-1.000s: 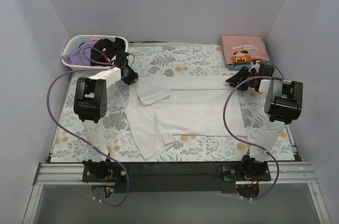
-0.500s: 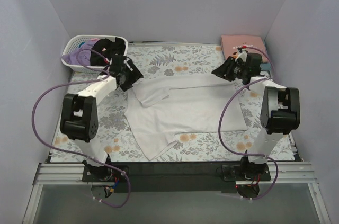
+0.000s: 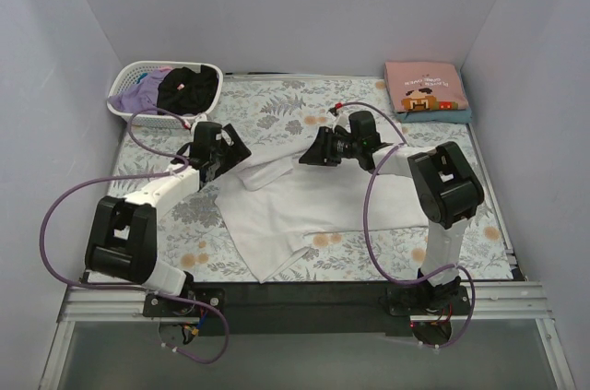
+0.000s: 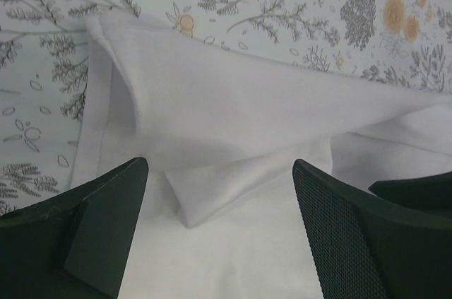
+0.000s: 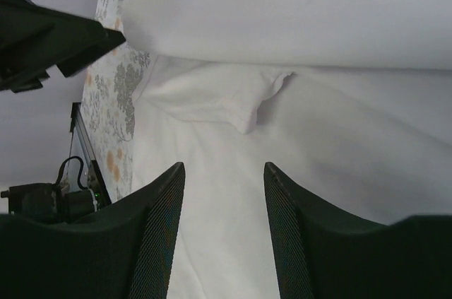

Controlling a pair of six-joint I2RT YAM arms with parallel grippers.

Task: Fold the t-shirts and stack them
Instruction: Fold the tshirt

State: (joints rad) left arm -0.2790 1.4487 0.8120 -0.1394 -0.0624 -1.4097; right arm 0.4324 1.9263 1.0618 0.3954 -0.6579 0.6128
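A white t-shirt [image 3: 318,201] lies spread on the floral table cloth [image 3: 286,104], its far edge folded over toward the near side. My left gripper [image 3: 228,145] hangs open over the shirt's far-left corner. In the left wrist view the shirt [image 4: 233,101] shows a folded sleeve flap, and nothing sits between the wide-apart fingers [image 4: 106,207]. My right gripper [image 3: 313,151] is open low over the shirt's upper middle. In the right wrist view the folded edge [image 5: 318,23] runs across the top, and only flat cloth lies below the gripper [image 5: 222,172].
A white slotted basket [image 3: 124,100] at the back left holds black [image 3: 187,88] and lavender [image 3: 143,95] tees. A folded pink printed tee [image 3: 422,86] rests on a teal one [image 3: 452,116] at the back right. Purple cables trail from both arms.
The left gripper opened and let go of the shirt's far-left corner, then rose slightly nearer. The right arm swung left from the back right to over the shirt's middle.
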